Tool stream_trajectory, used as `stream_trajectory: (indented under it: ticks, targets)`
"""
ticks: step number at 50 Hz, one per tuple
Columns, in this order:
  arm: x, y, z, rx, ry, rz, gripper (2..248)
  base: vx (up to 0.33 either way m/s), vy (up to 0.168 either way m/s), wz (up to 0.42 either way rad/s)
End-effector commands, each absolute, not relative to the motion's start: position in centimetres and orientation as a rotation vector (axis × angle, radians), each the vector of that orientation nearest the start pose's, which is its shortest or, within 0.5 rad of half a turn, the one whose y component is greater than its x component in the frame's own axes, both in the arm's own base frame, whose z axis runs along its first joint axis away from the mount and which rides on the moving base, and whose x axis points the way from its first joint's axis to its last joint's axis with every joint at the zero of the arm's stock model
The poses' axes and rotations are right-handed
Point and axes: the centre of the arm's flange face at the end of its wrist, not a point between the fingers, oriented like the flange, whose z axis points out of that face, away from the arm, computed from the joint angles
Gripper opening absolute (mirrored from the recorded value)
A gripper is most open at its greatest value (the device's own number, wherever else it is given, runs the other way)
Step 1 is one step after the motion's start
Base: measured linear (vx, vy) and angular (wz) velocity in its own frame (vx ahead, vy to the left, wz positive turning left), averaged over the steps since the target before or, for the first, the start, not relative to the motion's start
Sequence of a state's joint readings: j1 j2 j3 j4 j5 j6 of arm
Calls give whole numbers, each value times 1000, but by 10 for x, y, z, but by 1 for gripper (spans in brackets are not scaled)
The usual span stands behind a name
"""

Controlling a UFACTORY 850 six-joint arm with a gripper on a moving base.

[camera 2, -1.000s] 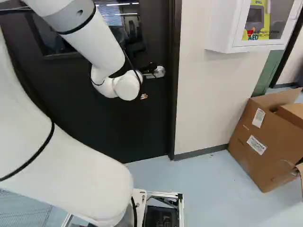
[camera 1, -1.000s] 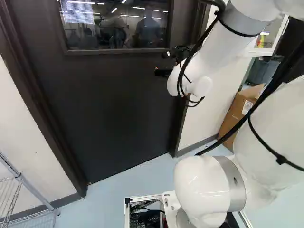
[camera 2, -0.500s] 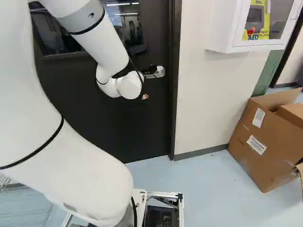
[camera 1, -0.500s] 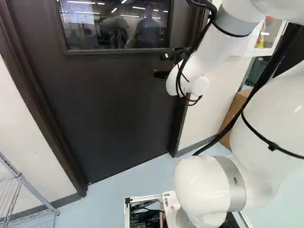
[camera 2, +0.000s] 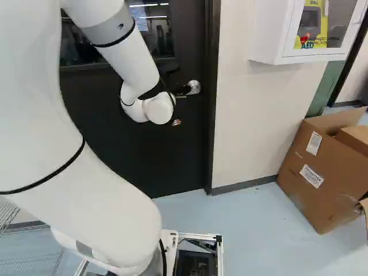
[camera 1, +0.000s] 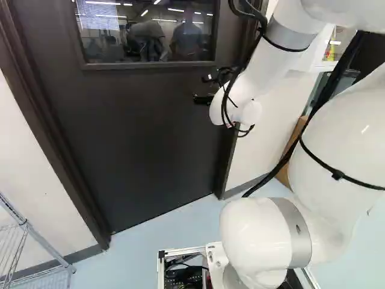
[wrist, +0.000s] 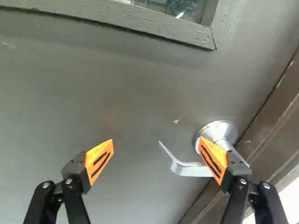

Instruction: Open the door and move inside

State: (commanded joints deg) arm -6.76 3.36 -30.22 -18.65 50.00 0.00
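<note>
Arm shifted slightly; spread hand faces door, lever handle apparently beyond one finger; wall cabinet holds yellow device.

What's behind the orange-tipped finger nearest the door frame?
A metal door handle: its round plate and bent free end show, but the finger covers a stretch between, so that stays hidden.

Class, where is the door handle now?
In the right base view, the door handle is near the door's right edge, beside the frame; in the wrist view, one pad partly covers it.
</note>
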Motion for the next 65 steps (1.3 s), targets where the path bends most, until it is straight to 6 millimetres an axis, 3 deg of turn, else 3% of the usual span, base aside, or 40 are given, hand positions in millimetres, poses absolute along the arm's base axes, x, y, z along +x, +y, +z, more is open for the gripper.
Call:
stream_trajectory:
  ticks: [30, 65]
  targets:
    - [423, -29, 438, -2425, -358, -1994, 247, 0, 0, 0]
    - [420, -44, 402, -2516, -305, -1893, 247, 0, 0, 0]
